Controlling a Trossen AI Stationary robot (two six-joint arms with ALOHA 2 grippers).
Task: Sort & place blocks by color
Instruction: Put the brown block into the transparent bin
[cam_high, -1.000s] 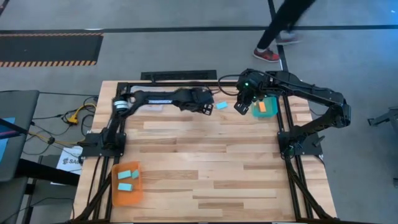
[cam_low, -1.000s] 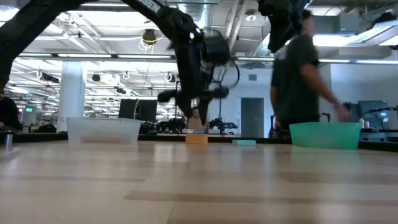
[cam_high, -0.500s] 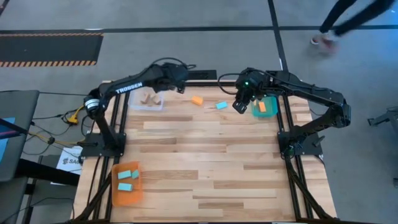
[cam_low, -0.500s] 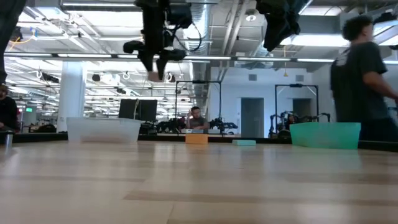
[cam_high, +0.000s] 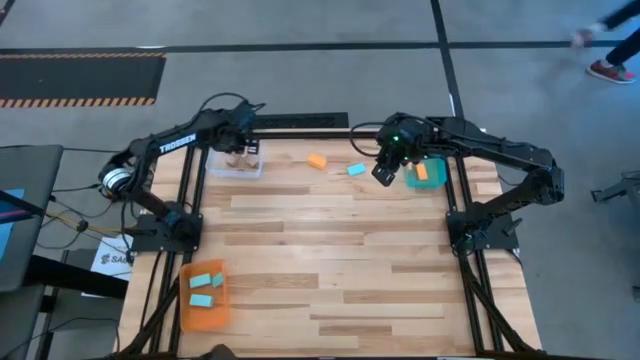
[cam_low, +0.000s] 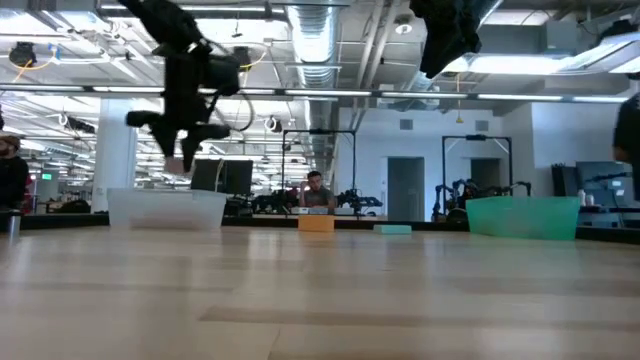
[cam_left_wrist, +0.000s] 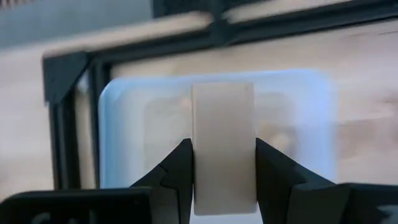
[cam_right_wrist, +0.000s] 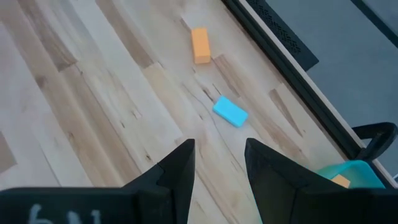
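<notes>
Wooden desk (cam_high: 330, 260) in a black frame, two dark arms mounted at its sides. Left tool (cam_left_wrist: 224, 163) hung above the clear tray (cam_high: 237, 160) at the desk's far left corner, its fingers (cam_left_wrist: 180, 171) clamped on a pale tan block (cam_left_wrist: 224, 146) held upright between them; the tray lay directly below the block in the left wrist view, and the low view showed this tool (cam_low: 185, 150) raised above the tray's rim (cam_low: 166, 208), not touching it. Tan pieces (cam_high: 240, 155) lay inside the clear tray, number not clear. Right tool (cam_right_wrist: 217, 163) hovered high over the far side of the desk, just beside the teal tray (cam_high: 428, 172), its fingers (cam_right_wrist: 180, 168) parted by a moderate gap with nothing between them. Loose on the desk between the two tools: one orange block (cam_high: 317, 161) and one light blue block (cam_high: 355, 169), near each other but apart; the right wrist view showed both ahead of that tool, the orange block (cam_right_wrist: 200, 45) farther off than the light blue block (cam_right_wrist: 230, 112). Teal tray held one orange block (cam_high: 421, 172). Orange tray (cam_high: 204, 296) sat at the near left corner, well apart from both tools, holding three light blue blocks (cam_high: 201, 282). A person's shoe (cam_high: 607, 70) showed on the floor beyond the desk's far right.
</notes>
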